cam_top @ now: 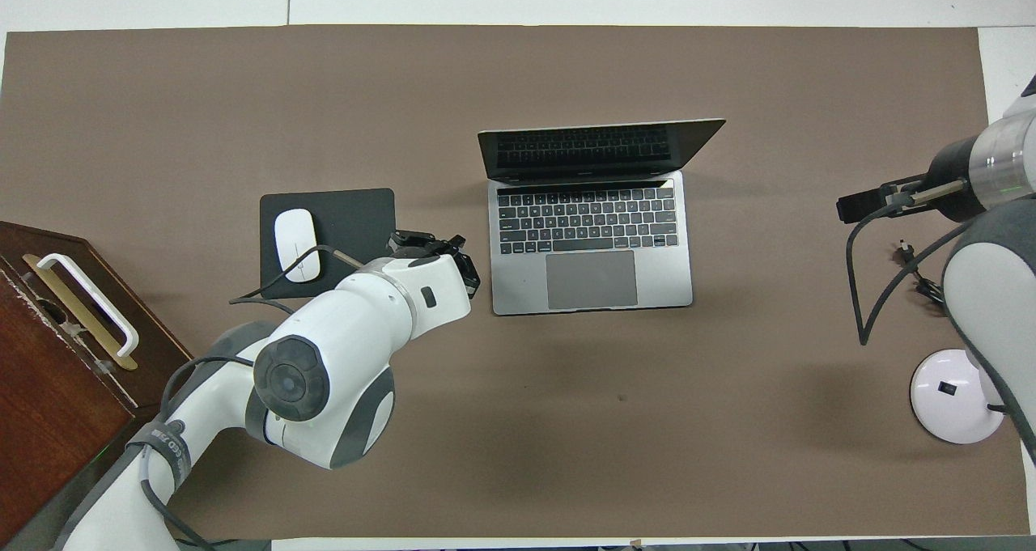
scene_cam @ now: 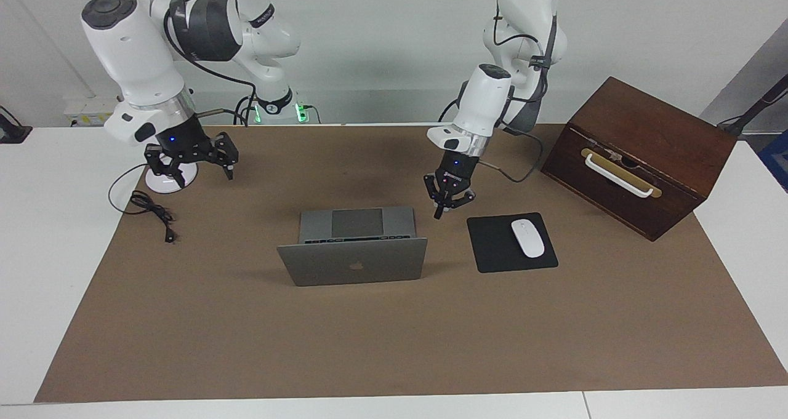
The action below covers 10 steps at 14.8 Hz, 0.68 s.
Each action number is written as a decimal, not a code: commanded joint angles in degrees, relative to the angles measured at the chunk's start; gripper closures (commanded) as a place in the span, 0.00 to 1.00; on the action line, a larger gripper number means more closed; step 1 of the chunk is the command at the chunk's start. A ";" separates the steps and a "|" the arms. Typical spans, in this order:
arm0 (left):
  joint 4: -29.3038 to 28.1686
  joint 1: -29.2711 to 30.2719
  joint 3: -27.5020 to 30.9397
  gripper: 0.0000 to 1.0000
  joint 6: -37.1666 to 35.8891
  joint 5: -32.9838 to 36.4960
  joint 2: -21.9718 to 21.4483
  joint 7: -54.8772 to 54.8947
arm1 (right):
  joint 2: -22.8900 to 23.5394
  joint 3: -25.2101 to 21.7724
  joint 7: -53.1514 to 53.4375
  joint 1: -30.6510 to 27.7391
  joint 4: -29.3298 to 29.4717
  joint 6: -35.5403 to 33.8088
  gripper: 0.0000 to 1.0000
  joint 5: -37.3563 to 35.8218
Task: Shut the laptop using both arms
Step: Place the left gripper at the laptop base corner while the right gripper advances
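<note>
1. The thin silver-grey metal laptop (scene_cam: 354, 247) is sitting open near the middle of the desk (scene_cam: 394, 345), on the brown mat, its lid tilted up with the apple logo facing away from the robots and its keyboard deck and trackpad facing them.
2. The left arm's black hand (scene_cam: 448, 202) is hanging over the bare mat just beside the laptop's deck corner, between the laptop and the flat black rectangular mouse pad (scene_cam: 492, 250); its fingers are pointing down and shut together, gripping nothing and touching nothing.
3. The white oval mouse (scene_cam: 528, 238) is lying on the mouse pad, toward the pad's edge at the left arm's end of the desk.
4. The dark brown wooden box with a white handle (scene_cam: 637, 154) is standing tilted and shut at the left arm's end of the desk, so what it is holding cannot be told.
5. The right arm's black hand (scene_cam: 192, 157) is waiting well apart from the laptop, over the mat beyond the round white lamp base (scene_cam: 171, 179) at the right arm's end, fingers spread wide and empty.
6. A black cable (scene_cam: 154, 213) is lying beside that base.
7. Wide bare mat is lying open around the laptop, especially on its side nearer the robots.
</note>
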 commanded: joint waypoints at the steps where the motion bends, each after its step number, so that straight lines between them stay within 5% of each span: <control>1: -2.43 -2.94 0.83 1.00 4.33 -1.17 1.11 -3.42 | 0.99 0.47 -1.95 -0.53 1.69 0.93 0.12 1.32; 4: -2.78 -5.40 0.83 1.00 10.66 -1.17 4.71 -8.89 | 2.83 0.90 -3.18 0.08 5.73 -1.00 0.85 0.71; 5: -2.78 -5.84 0.92 1.00 11.19 -1.17 4.98 -9.86 | 3.54 0.91 -3.36 1.13 8.10 -2.41 1.00 0.18; 10: -4.62 -7.16 0.92 1.00 16.90 -1.17 7.53 -10.13 | 8.11 0.91 -8.89 1.67 16.38 -5.15 1.00 -2.64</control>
